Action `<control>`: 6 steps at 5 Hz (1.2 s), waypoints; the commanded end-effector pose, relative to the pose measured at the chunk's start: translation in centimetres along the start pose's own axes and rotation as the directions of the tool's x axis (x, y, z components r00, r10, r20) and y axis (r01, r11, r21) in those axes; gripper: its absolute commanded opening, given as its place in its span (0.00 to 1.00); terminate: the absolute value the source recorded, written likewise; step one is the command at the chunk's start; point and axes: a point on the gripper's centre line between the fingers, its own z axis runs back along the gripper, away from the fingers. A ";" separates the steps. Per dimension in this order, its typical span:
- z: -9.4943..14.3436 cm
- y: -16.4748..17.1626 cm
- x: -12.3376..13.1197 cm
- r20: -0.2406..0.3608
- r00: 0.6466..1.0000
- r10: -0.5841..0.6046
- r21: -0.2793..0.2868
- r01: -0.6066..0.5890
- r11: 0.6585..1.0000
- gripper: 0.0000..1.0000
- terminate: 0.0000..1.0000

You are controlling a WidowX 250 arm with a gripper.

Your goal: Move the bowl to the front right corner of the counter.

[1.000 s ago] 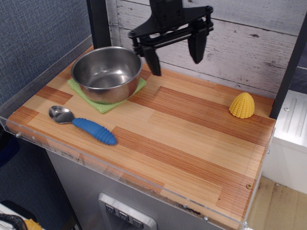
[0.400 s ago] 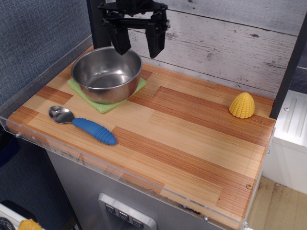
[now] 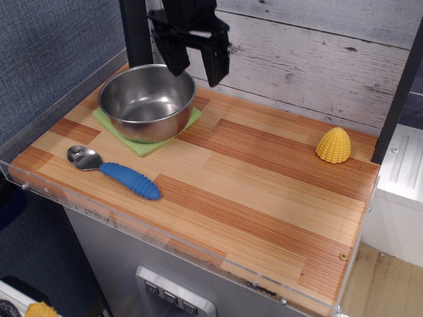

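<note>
1. The spoon (image 3: 112, 170) lies near the front left corner of the desk (image 3: 264, 198), its metal head toward the left edge and its blue ribbed handle running along the front edge.
2. Behind the spoon, a green cloth (image 3: 147, 142) sits flat near the back left corner, with only its edges showing.
3. The bowl (image 3: 147, 101) stands upright on that cloth, a shiny steel round with a rolled rim, close to the back left corner and well apart from the front right corner. Nothing shows inside it but reflections.
4. The pincer (image 3: 195, 65) hangs above the bowl's back right rim, near the back edge of the desk. Its two dark fingers (image 3: 216, 66) point down and are spread apart, with a plain gap between them. One finger is over the rim area, the other just outside it to the right. Whether either touches the bowl cannot be told.
5. A yellow corn-shaped toy (image 3: 334, 145) stands near the back right corner, well apart from everything else.
</note>
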 end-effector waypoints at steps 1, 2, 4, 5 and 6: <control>-1.4 0.0 1.1 -0.007 1.000 -0.022 0.060 0.023 0.998 1.00 0.00; -1.4 0.7 0.3 -0.048 0.999 0.015 0.089 -0.011 0.996 1.00 0.00; -2.7 1.7 -0.6 -0.077 0.994 0.074 0.099 -0.067 0.993 1.00 0.00; -4.4 1.7 -0.6 -0.113 0.990 0.080 0.088 -0.070 0.994 1.00 0.00; -5.3 1.8 -0.4 -0.127 0.989 0.077 0.090 -0.066 0.994 1.00 0.00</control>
